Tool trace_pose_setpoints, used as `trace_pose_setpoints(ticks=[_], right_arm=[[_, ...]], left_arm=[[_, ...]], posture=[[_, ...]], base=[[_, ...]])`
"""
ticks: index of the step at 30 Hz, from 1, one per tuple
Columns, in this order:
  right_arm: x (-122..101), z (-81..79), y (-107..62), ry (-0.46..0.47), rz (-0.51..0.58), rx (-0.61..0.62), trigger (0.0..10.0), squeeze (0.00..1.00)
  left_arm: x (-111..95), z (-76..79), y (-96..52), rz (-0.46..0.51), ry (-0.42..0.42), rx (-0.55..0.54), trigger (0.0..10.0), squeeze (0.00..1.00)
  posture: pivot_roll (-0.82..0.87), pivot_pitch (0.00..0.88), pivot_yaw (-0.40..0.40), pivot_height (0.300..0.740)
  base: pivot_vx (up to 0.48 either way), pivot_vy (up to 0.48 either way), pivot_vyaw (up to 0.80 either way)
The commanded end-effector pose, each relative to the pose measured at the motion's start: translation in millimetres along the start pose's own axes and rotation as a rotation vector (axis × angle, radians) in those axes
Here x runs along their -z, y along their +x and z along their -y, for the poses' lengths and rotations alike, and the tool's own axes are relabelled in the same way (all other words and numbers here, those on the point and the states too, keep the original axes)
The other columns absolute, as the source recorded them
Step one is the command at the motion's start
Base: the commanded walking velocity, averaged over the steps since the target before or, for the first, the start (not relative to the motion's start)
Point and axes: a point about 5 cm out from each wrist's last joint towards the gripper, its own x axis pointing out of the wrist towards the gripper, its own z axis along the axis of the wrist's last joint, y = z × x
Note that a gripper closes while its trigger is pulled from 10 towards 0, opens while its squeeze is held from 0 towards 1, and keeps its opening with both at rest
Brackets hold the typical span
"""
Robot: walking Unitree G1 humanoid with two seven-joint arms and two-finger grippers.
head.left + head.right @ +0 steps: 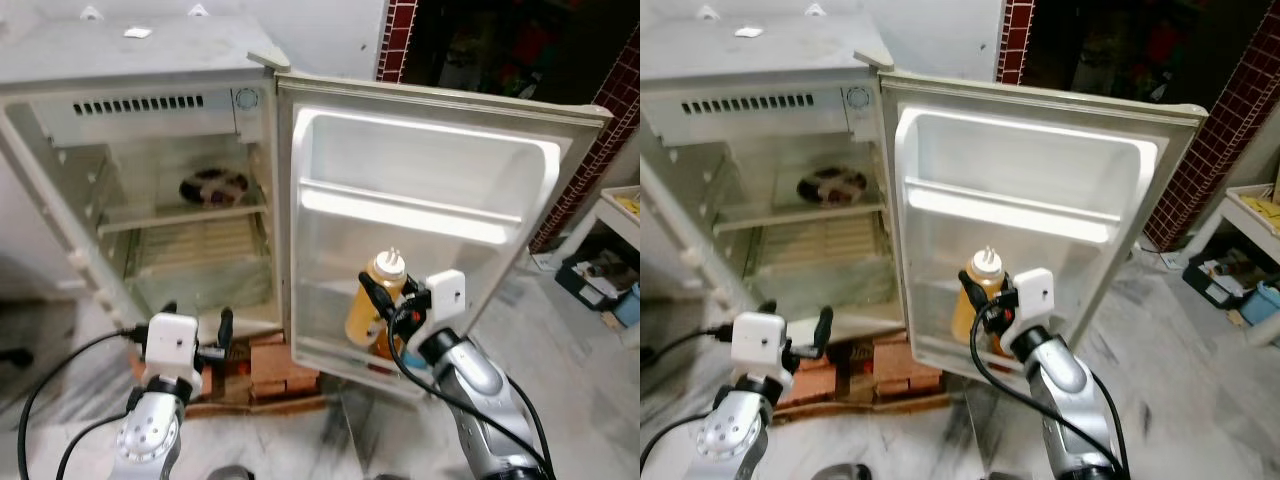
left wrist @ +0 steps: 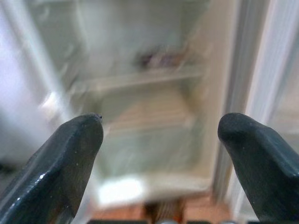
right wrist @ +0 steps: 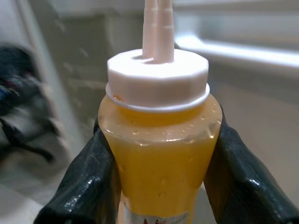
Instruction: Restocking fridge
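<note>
Two right claw point(image 1: 385, 300) fingers clamp upright bottle point(image 1: 376, 300).

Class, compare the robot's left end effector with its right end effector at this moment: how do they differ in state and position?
The right end effector is shut on the yellow squeeze bottle with a white nozzle cap, while the left end effector is open and holds nothing. The right end effector is at the lower shelf of the open white fridge door, whereas the left end effector faces the fridge's main compartment. Both have two black fingers.
</note>
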Motion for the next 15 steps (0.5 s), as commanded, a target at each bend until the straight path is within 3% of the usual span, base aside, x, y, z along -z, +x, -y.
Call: trace_pose_setpoints(ticks=[1,15], right_arm=[[-2.5,-1.7,-0.5,0.006,0.019,0.000,10.0,0.00],[-1.9,-4.8,-1.1,-0.001,0.036,0.004,10.0,0.00]], left_arm=[[-3.0,0.1,5.8,0.005,0.019,0.005,10.0,0.00],[-2.2,-0.2,7.2,0.002,0.030,0.009,10.0,0.00]], posture=[[0.01,0.000,-0.016,0.740],[0.01,0.000,-0.010,0.740]], base=[[0.000,0.000,0.00],[0.000,0.000,0.00]])
